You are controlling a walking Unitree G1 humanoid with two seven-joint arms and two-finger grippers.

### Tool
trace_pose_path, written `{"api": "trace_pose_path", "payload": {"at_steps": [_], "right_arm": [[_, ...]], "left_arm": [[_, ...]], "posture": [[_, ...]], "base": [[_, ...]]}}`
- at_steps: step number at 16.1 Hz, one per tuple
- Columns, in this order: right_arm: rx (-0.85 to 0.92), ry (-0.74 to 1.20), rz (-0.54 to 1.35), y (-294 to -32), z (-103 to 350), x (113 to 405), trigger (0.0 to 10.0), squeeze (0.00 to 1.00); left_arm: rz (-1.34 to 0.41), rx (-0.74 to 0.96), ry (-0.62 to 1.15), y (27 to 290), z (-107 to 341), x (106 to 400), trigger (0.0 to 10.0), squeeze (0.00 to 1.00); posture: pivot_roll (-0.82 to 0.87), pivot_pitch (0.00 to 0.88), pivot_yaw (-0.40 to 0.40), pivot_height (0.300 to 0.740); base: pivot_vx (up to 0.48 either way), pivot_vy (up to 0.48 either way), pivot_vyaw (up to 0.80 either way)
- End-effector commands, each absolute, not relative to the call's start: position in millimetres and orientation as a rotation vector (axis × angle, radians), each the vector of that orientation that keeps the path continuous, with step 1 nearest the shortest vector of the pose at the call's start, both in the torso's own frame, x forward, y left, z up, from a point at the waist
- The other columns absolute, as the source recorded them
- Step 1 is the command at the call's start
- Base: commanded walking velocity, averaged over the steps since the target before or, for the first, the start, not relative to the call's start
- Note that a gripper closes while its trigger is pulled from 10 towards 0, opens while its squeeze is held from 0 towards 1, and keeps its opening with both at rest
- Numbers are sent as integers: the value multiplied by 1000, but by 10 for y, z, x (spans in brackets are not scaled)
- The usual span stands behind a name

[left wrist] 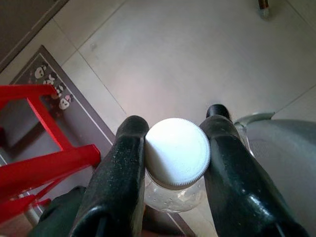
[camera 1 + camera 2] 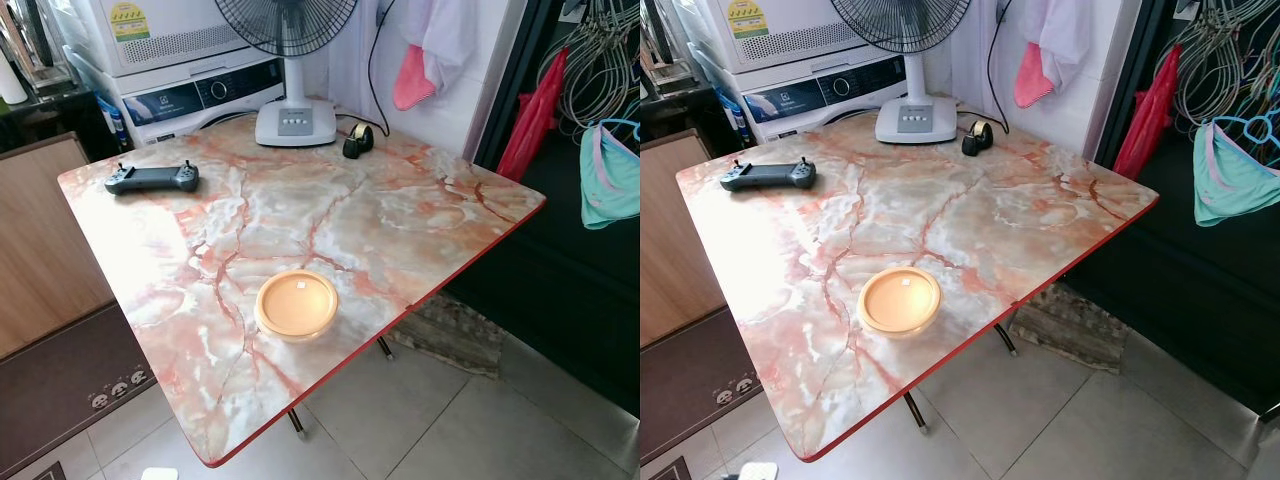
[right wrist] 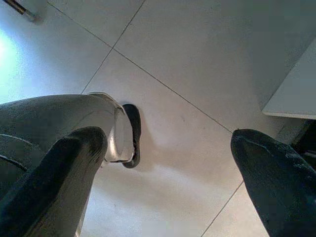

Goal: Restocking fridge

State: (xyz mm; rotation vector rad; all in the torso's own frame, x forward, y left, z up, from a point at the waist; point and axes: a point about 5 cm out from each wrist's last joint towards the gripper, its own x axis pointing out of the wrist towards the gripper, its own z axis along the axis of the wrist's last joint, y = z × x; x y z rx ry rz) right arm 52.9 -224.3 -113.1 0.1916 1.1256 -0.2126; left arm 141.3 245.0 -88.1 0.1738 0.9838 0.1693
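Left gripper (image 1: 175, 148) hanging low, pointing down at the floor, fingers (image 1: 121, 173) clamping both sides of a white-capped clear bottle (image 1: 177, 154). Right gripper (image 3: 168, 163) also hanging down over the floor, fingers (image 3: 59, 173) spread wide apart, gripping nothing.

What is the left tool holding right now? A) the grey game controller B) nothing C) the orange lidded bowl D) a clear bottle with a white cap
D: in the left wrist view, the left tool grips a clear bottle at its white cap.
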Motion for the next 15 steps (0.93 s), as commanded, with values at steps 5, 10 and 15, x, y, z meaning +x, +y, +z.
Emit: {"api": "trace_pose_path", "payload": {"at_steps": [5,10,15], "right_arm": [[138,1145,-146,-2210,-1137,518,10000,0],[126,1149,-128,-2227,-1133,508,10000,0],[121,1151,-124,-2237,-1131,511,10000,0]], "left_arm": [[208,130,1029,2453,-913,1358,10000,0],[203,127,1056,2438,-947,1270,10000,0],[202,122,1060,2401,-956,1278,10000,0]], "posture": [[34,0,-1,740],[37,0,-4,740],[41,0,-13,740]], "base": [[-281,0,0],[-296,0,0],[-295,0,0]]}}
